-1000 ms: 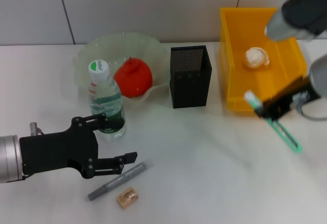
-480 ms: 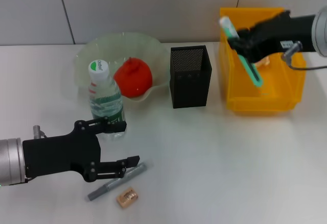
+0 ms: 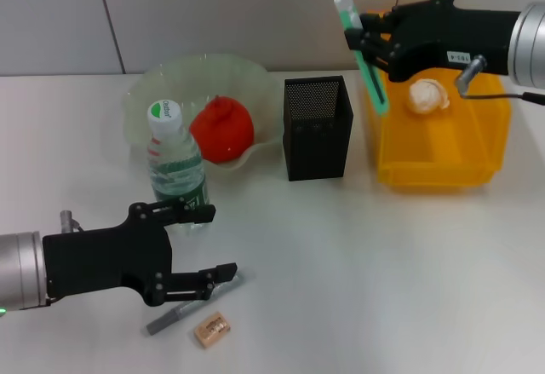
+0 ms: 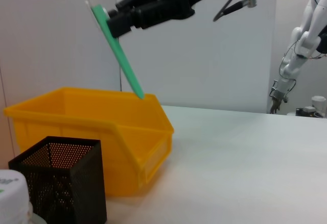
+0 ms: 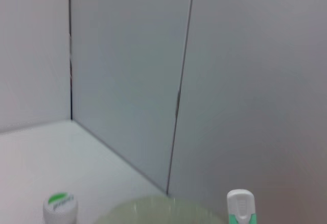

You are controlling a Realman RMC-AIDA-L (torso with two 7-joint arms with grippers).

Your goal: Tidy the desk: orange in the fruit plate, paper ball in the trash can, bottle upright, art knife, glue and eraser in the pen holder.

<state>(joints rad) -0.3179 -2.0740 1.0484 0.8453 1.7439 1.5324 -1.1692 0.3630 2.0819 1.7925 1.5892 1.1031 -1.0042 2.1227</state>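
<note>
Gripping the green art knife (image 3: 361, 52) in my right gripper (image 3: 372, 37), I have it lifted above the table's far right area, between the black mesh pen holder (image 3: 317, 127) and the yellow trash can (image 3: 438, 135). Its fingers are pinched on the knife near the white-capped end; the blade end slants down over the trash can's rim. The paper ball (image 3: 427, 95) lies inside the trash can. My left gripper (image 3: 207, 242) hovers low near the table's front left corner, fingers spread, one finger above the grey glue stick (image 3: 189, 305), the other close to the upright bottle (image 3: 176, 169). The eraser (image 3: 211, 329) lies just beside the glue, toward the front edge. The orange (image 3: 222, 129) sits in the fruit plate (image 3: 166, 81) toward the table's far edge.
</note>
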